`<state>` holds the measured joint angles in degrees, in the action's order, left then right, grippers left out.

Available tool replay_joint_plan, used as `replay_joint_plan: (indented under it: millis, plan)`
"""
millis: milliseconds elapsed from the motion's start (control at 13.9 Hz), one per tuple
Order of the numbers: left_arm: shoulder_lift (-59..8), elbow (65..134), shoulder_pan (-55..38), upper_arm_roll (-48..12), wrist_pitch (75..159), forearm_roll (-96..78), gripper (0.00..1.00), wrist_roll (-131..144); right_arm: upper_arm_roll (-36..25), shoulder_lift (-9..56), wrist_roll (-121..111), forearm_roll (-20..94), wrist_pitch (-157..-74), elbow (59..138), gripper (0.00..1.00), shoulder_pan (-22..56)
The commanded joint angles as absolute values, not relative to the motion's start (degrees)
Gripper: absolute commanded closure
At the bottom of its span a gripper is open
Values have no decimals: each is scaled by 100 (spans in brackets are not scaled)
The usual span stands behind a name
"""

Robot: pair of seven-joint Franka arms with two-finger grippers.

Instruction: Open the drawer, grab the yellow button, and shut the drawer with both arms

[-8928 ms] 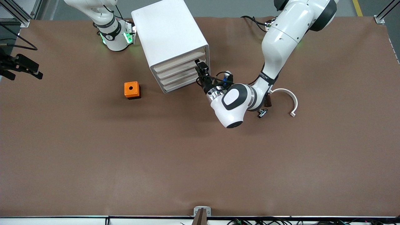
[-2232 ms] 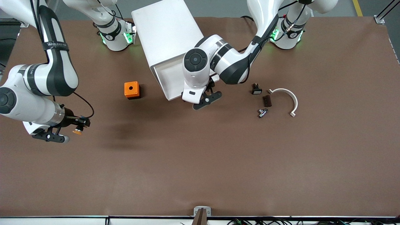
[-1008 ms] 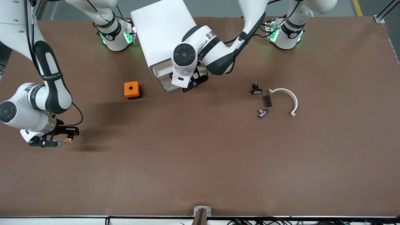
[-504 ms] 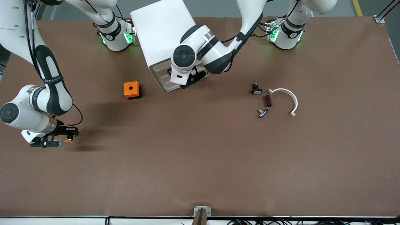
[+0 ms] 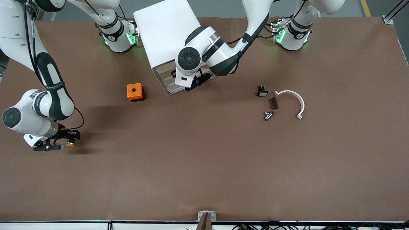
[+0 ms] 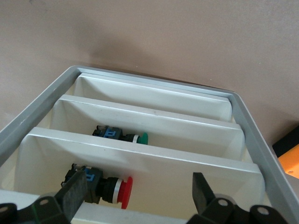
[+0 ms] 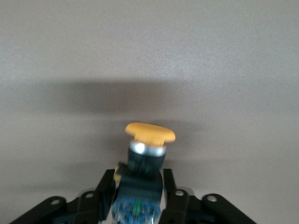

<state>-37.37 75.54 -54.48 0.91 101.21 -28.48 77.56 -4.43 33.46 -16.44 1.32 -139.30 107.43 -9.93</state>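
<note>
Presently, item by item. Button (image 7: pixel 148 140): yellow-orange round cap on a black body with blue parts, lying between the fingers (image 7: pixel 105 189) of the right gripper (image 5: pixel 71 140); body flanked by a finger on each side, cap projecting past the tips. Whether the fingers pressed on the body or stood just off it could not be told. Gripper and button were low at the table (image 5: pixel 204 166), toward the right arm's end, nearer the front camera than the orange cube (image 5: pixel 135 92).

White cabinet (image 5: pixel 169 35): stood by the right arm's base, its four tray drawers facing the front camera. Drawer (image 5: pixel 164 68), uppermost, appeared pushed in.

Left gripper (image 5: pixel 191 83): poised at the cabinet's front, fingers (image 6: pixel 72 195) spread wide and holding nothing. Its wrist view showed a red push-button (image 6: pixel 105 186) and a green one (image 6: pixel 121 135) lying in separate trays.

Loose parts toward the left arm's end: small black part with white face (image 5: pixel 262 91), dark brown block (image 5: pixel 273 103), metal fitting (image 5: pixel 268 115), white curved bracket (image 5: pixel 292 100).
</note>
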Motion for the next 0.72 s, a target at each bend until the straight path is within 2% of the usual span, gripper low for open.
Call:
replay_joint_plan:
  millis: [0, 360, 648]
  plan:
    - [-3551, 7497, -5432, 132, 10099, -2569, 1, 7822, -352, 3279, -1661, 70, -13599, 10538, 0, -1002]
    - [-3271, 7322, -4740, 141, 10099, -1802, 1, 7796, -334, 2489, -1040, 62, -11878, 10012, 0, -687]
    - [-2630, 7321, -4018, 141, 10099, -1740, 1, 7156, -325, 1856, -283, 53, -10330, 9449, 0, -396]
